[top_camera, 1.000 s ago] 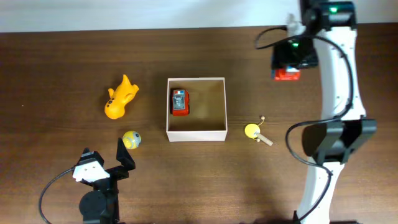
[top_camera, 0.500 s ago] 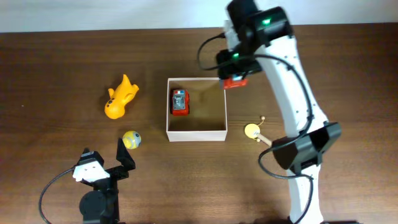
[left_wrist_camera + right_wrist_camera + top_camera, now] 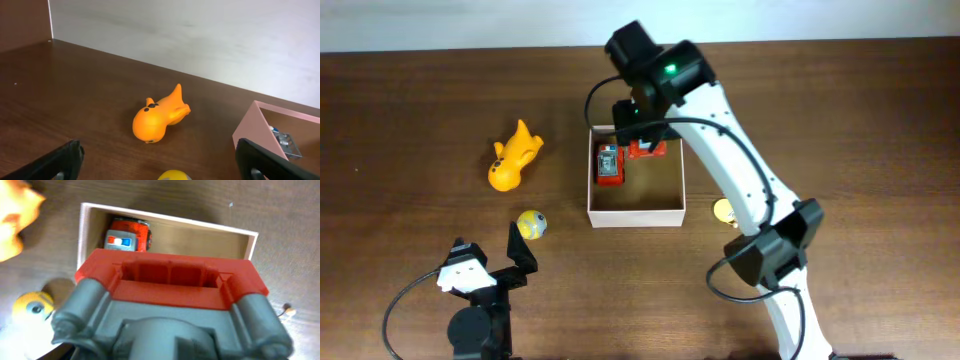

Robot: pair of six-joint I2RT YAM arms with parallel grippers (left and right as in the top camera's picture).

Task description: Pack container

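A: Right gripper (image 3: pixel 645 150) hung over the far edge of the container (image 3: pixel 636 217), jaws clamped on a red toy car. The container sat directly beneath it, with 1 red toy car (image 3: pixel 608 164) inside against its left wall.
B: Step?
A: Placing, by my reading. The held car was above the interior, not released.
B: Next move?
A: Probably lower onto the bare floor right of the car, then part the jaws. Left gripper (image 3: pixel 160 150) sat near-left of the container, jaws wide and empty. Orange fish toy (image 3: pixel 513 157) and yellow ball (image 3: pixel 531 224) lay left of the container, unpacked.

Right hand (image 3: pixel 645 150) — over container (image 3: pixel 636 215) (car (image 3: pixel 608 165) inside)
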